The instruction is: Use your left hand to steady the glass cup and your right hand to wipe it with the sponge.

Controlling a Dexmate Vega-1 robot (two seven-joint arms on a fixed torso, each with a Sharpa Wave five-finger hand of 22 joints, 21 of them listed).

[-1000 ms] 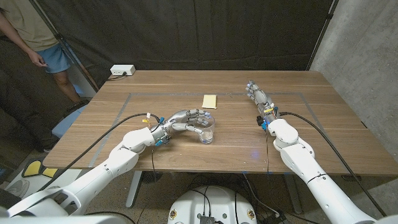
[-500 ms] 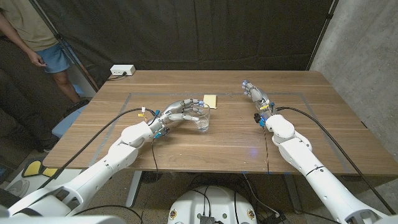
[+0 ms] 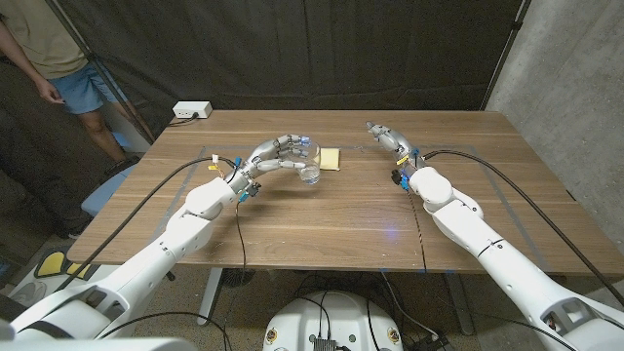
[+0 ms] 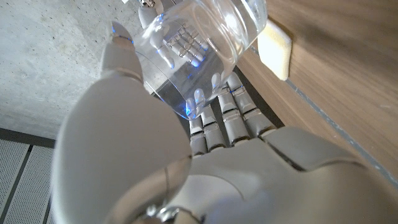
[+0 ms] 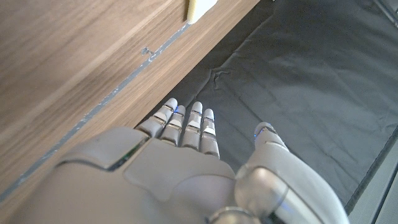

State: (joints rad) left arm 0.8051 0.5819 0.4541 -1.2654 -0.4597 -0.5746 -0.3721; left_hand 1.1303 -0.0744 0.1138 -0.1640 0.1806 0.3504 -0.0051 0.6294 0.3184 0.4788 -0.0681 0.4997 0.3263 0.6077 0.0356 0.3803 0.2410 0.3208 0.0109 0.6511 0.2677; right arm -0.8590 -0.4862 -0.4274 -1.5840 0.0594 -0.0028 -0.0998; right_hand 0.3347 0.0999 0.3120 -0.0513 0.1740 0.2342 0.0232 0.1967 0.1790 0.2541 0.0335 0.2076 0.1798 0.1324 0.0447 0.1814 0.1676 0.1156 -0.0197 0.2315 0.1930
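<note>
Left hand (image 3: 276, 154) wraps the glass cup (image 3: 310, 171), lifted and tilted above the tabletop (image 3: 322, 224), toward its far edge near the middle. The sponge (image 3: 330, 158) lies just beside the cup, far side, untouched. Right hand (image 3: 386, 137) hovers empty with fingers extended, apart from the sponge, toward the far right. We judge the next step is fetching the sponge: we'd approach it from above, pinch its edges, and hold the cup steady clear of that reach.
</note>
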